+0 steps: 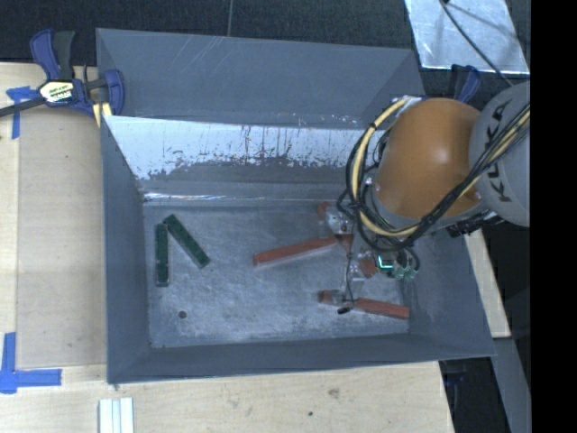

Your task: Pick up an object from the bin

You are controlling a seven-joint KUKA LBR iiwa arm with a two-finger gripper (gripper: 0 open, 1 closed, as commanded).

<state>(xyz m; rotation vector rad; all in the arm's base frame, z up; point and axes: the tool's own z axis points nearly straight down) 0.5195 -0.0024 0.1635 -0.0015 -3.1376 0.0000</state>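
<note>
Your gripper [346, 301] sits low over the bin [270, 354] floor. Its tip meets the left end of a short red stick [383, 310]. That stick lies flat and runs off to the right of the jaws, along the front wall. You cannot tell whether the jaws are open or closed, because the tip is thin and dark against the stick and the orange cover [424, 161] looms above it.

A long red stick [293, 253] lies just beyond the jaws, up and to their left, slanting toward the wrist. Two green sticks [162, 255] lie well apart from the jaws, far to their left, with a small dark speck [183, 314] below them.

As for progress, treat the pick as not yet made. The short red stick rests on the floor and nothing hangs clear of it. The approach looks about complete. You have yet to confirm a grip on the stick's end and lift it out of the bin. Judging by the contact point, an end grip may let the stick swing or slip.
</note>
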